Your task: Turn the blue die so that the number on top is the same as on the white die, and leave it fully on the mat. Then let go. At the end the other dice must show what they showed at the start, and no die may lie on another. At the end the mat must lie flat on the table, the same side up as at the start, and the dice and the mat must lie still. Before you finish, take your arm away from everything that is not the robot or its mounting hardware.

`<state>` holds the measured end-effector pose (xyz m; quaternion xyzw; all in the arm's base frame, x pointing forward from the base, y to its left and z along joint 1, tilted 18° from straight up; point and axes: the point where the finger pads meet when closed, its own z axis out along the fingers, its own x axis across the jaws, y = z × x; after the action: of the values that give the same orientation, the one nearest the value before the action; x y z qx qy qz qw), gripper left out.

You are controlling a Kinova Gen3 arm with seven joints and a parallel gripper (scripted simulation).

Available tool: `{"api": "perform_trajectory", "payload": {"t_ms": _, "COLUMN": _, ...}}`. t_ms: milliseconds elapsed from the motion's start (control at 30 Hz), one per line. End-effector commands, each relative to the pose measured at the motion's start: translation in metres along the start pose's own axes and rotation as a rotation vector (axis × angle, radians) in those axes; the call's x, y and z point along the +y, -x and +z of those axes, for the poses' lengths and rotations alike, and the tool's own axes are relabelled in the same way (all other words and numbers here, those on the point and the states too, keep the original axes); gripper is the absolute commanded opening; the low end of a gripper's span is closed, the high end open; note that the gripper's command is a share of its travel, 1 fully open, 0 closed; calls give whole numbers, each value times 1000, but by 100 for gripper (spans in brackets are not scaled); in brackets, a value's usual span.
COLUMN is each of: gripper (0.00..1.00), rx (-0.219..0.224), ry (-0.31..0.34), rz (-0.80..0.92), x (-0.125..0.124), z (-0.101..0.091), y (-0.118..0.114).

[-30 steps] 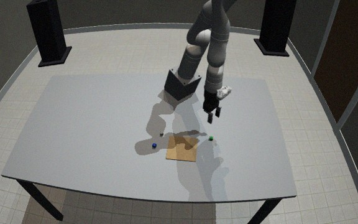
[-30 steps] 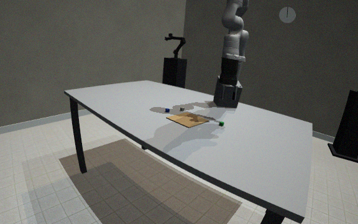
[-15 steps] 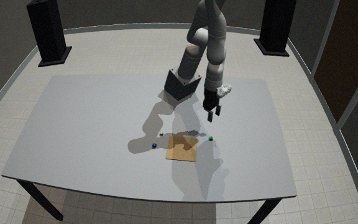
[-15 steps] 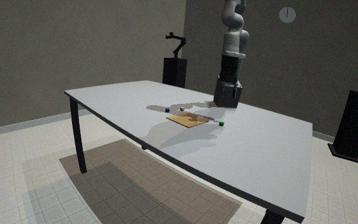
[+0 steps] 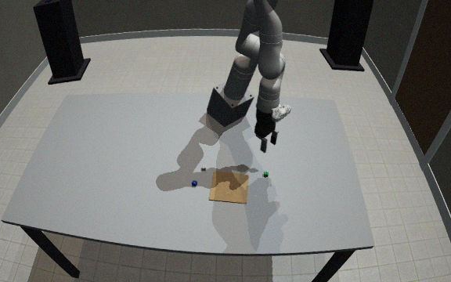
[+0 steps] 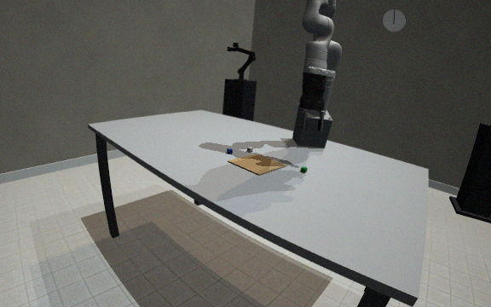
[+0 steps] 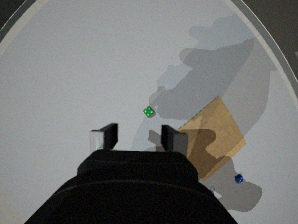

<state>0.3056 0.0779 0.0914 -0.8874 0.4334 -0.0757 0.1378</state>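
Note:
The blue die (image 5: 194,182) (image 6: 229,150) (image 7: 238,177) lies on the table just left of the tan mat (image 5: 229,193) (image 6: 258,165) (image 7: 226,123), off it. The white die (image 5: 203,168) (image 6: 250,149) lies on the table near the mat's far left corner. A green die (image 5: 265,174) (image 6: 303,170) (image 7: 149,111) lies on the table to the right of the mat. The pips are too small to read. My gripper (image 5: 268,144) (image 7: 139,133) is open and empty. It hangs high above the table, over the green die's side of the mat. Nothing lies on the mat.
The arm's dark base (image 5: 229,107) (image 6: 311,132) stands on the grey table (image 5: 92,157) behind the mat. Black pedestals (image 5: 59,39) (image 6: 486,170) stand on the floor around the table.

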Motion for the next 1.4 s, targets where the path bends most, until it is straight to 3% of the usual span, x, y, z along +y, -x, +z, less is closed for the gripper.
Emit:
{"api": "perform_trajectory", "payload": {"t_ms": 0, "gripper": 100, "rx": 8, "ry": -2, "rz": 18, "x": 2, "z": -2, "y": -6}}
{"api": "perform_trajectory", "payload": {"t_ms": 1367, "gripper": 100, "rx": 9, "ry": -1, "rz": 41, "x": 2, "z": -7, "y": -11}}
